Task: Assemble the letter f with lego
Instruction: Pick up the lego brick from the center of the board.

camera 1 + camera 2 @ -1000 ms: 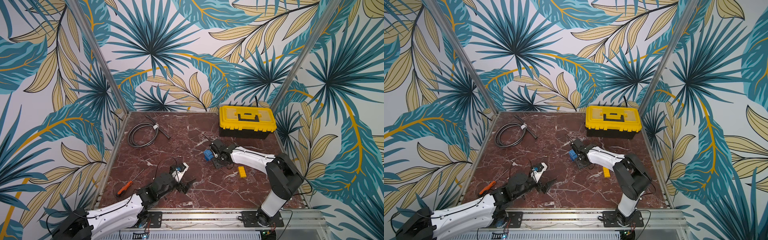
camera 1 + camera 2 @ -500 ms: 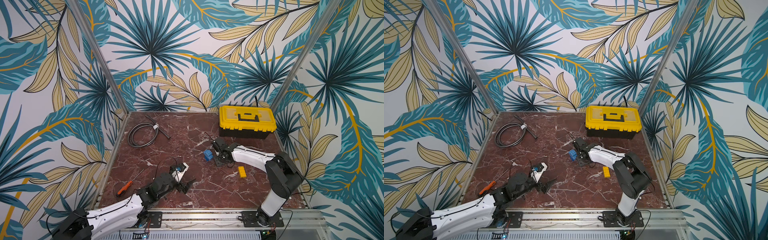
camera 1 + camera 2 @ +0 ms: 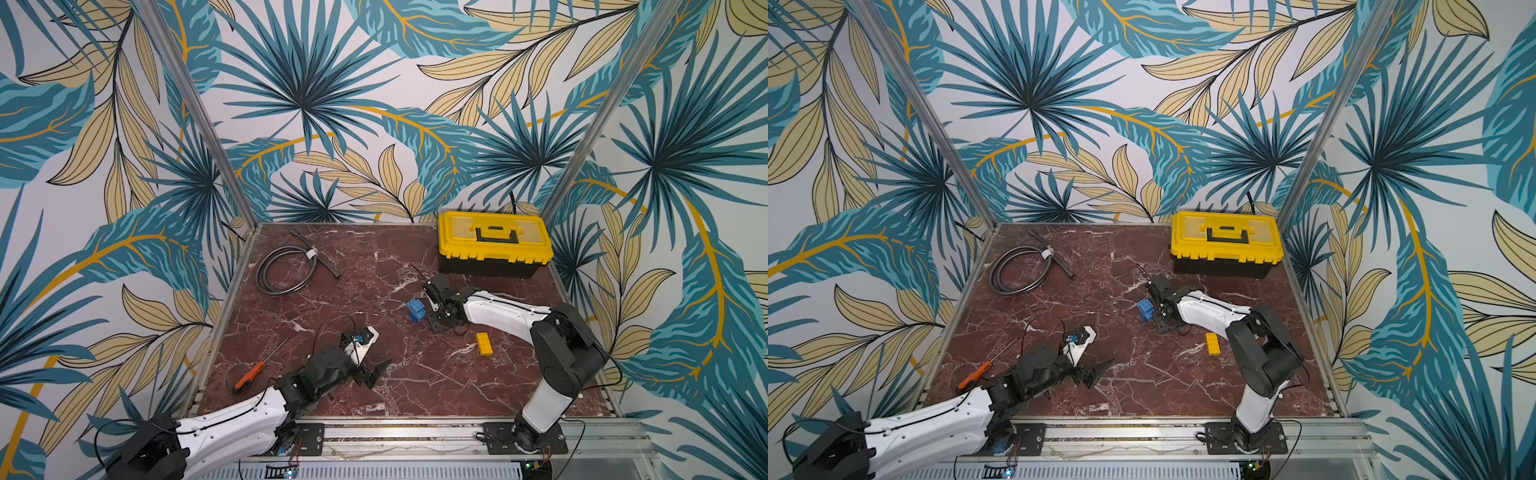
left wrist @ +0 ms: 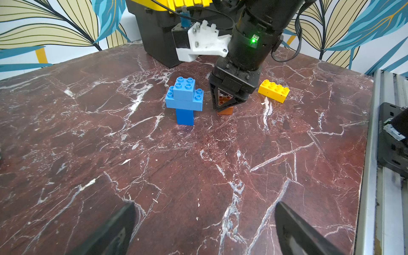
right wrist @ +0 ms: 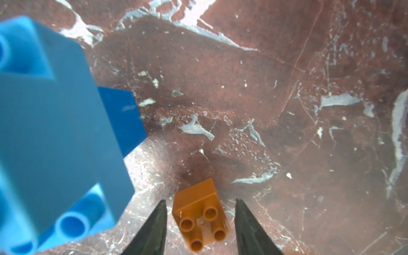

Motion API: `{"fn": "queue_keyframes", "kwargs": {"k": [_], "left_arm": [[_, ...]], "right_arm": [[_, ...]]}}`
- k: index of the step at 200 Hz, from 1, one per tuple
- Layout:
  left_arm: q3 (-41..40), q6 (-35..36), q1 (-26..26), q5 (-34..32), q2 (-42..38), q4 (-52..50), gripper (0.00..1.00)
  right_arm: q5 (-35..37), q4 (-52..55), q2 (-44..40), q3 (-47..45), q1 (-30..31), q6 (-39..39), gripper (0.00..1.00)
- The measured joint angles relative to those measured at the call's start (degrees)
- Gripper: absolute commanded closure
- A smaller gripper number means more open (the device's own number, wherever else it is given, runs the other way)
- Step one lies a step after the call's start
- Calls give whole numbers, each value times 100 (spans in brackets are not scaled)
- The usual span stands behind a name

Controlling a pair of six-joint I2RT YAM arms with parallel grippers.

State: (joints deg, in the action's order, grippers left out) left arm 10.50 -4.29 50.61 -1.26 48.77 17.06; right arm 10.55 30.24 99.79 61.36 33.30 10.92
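A blue lego stack [image 4: 184,101] stands on the marble mid-table: a dark stem, a long blue crossbar and a squarish blue brick on top. It also shows in both top views [image 3: 415,309] [image 3: 1145,309]. Just to its right an orange brick [image 5: 198,212] sits studs-up on the table. My right gripper [image 5: 201,200] points down over the orange brick, open, with a small gap on each side. A long yellow brick [image 4: 273,90] lies loose further right. My left gripper [image 4: 205,203] hovers open over bare table near the front, holding nothing.
A yellow-and-black toolbox [image 3: 494,243] stands at the back right, close behind the right arm. A coiled black hose [image 3: 286,270] lies at the back left. An orange-handled screwdriver [image 3: 249,376] lies at the front left. A metal rail [image 3: 415,430] runs along the front edge.
The right gripper's jaws have drawn closer together around the orange brick. The left arm and the bricks have not moved.
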Motion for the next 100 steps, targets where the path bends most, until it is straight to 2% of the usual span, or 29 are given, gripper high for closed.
{"fn": "queue_keyframes", "kwargs": {"k": [41, 100], "left_arm": [[0, -2, 0, 7, 9, 0, 0], [0, -2, 0, 20, 9, 0, 1]], "right_arm": [[-90, 2, 0, 0, -22, 0, 50], [-122, 35, 74, -15, -55, 35, 57]]}}
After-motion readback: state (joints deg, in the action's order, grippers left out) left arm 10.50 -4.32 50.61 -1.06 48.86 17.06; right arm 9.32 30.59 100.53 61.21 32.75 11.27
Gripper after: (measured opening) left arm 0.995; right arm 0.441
